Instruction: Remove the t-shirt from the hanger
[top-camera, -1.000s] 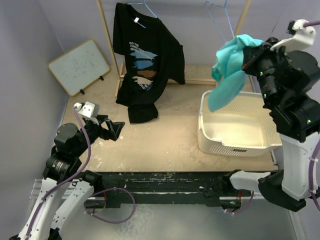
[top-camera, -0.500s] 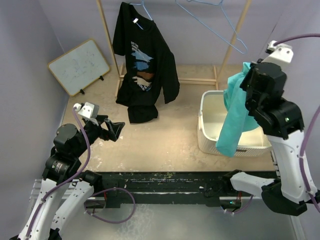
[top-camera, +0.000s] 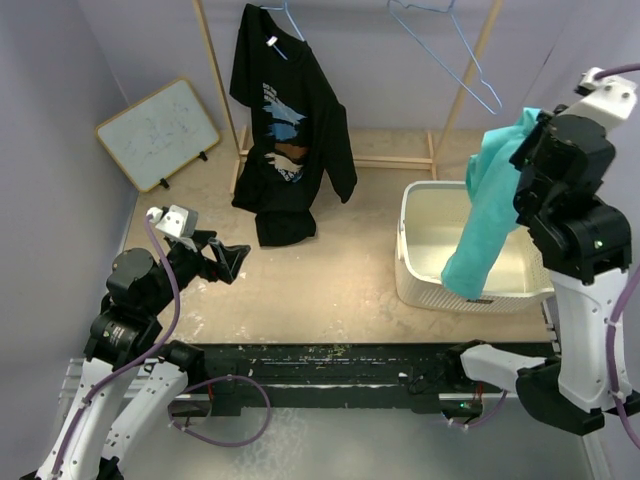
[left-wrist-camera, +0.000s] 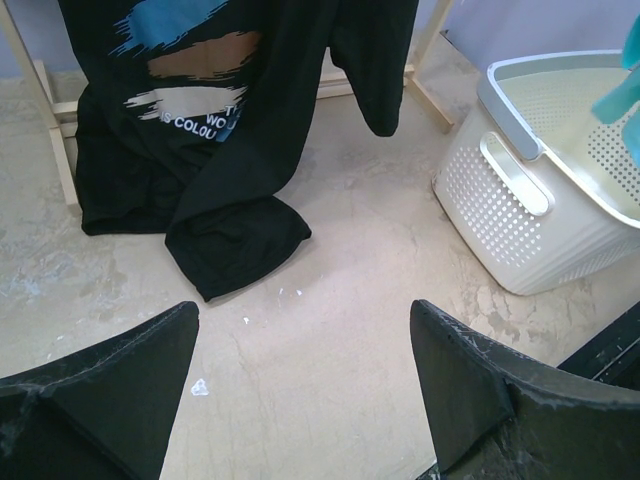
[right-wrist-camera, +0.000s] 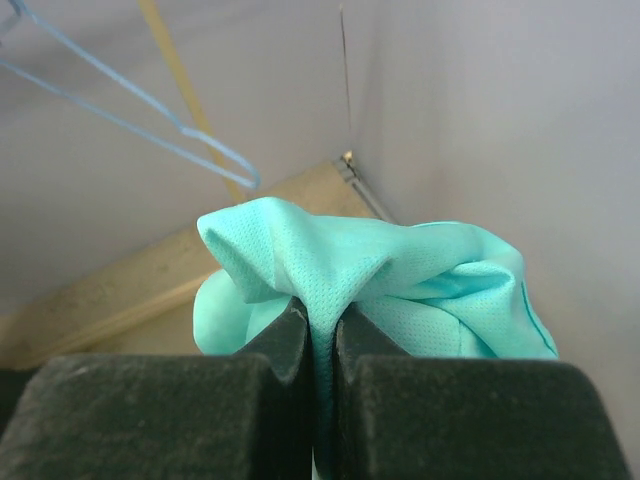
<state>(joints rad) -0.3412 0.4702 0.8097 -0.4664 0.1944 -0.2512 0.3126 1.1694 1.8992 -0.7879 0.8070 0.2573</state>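
Right wrist: the right pincer (right-wrist-camera: 320, 318) clamps a bunched fold of the teal mesh t-shirt (right-wrist-camera: 420, 275), seemingly light and limp; the left pincer (left-wrist-camera: 302, 330) gapes empty.

Bystander objects on the sandy-brown table (top-camera: 350, 262).
A small whiteboard (top-camera: 160, 133) with faint scribbles stands tilted on two dark feet at the far left, near the wall. A light wooden rack (top-camera: 392, 162) spans the back, its base rail lying on the table. A white perforated basket (top-camera: 425, 292) with a slot handle sits to the right, in front of the rack and well apart from the whiteboard.
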